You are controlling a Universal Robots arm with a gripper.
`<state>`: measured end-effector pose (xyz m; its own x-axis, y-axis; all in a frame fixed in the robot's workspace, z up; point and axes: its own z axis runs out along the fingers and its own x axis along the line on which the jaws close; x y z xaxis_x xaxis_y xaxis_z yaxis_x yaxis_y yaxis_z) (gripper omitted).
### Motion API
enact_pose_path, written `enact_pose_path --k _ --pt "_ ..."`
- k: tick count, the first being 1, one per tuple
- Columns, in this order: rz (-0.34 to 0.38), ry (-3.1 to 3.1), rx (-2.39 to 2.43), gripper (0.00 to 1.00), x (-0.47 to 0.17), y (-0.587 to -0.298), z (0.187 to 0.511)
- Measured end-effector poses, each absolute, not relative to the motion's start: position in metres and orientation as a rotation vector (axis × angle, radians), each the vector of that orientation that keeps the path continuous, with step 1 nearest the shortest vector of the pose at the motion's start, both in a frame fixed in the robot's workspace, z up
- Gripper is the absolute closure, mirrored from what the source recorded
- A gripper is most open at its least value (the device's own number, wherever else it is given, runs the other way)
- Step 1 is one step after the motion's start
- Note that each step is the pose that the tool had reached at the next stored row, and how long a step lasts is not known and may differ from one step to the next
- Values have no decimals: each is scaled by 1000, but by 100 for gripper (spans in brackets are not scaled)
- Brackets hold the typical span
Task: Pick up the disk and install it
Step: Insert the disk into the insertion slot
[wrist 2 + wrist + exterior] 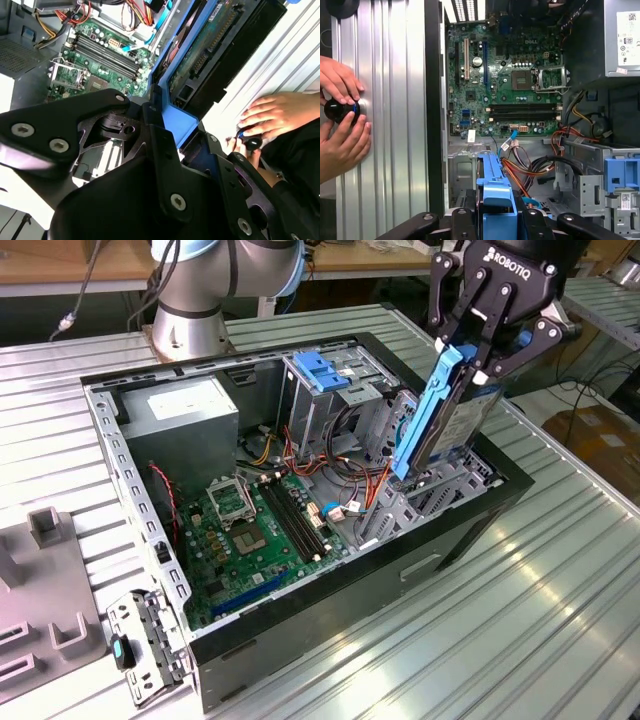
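Note:
My gripper (pixel 478 365) is shut on the disk (pixel 447 425), a silver drive with blue plastic side rails. It hangs nearly on edge, tilted, over the drive bay (pixel 445 490) at the exterior view's right end of the open computer case (pixel 330 605). The disk's lower end is at the bay's metal frame; I cannot tell whether they touch. In the first wrist view the blue rail (pixel 495 192) sits between my black fingers (pixel 461 222). The second wrist view shows the disk's green circuit board (pixel 207 47) and blue rail (pixel 177 117).
Inside the case lie the green motherboard (pixel 250 530), a grey power supply box (pixel 185 415), orange and red cables (pixel 365 485) and a blue-latched cage (pixel 322 370). A person's hands (pixel 340 112) rest on a black knob beside the case. A loose bracket (pixel 140 650) leans at its corner.

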<state>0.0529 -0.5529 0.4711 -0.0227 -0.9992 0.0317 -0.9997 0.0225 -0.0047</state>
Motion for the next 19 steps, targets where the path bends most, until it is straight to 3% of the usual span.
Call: enact_pose_path --k 19 --pt "46 -2239 2181 63 61 -549 452"
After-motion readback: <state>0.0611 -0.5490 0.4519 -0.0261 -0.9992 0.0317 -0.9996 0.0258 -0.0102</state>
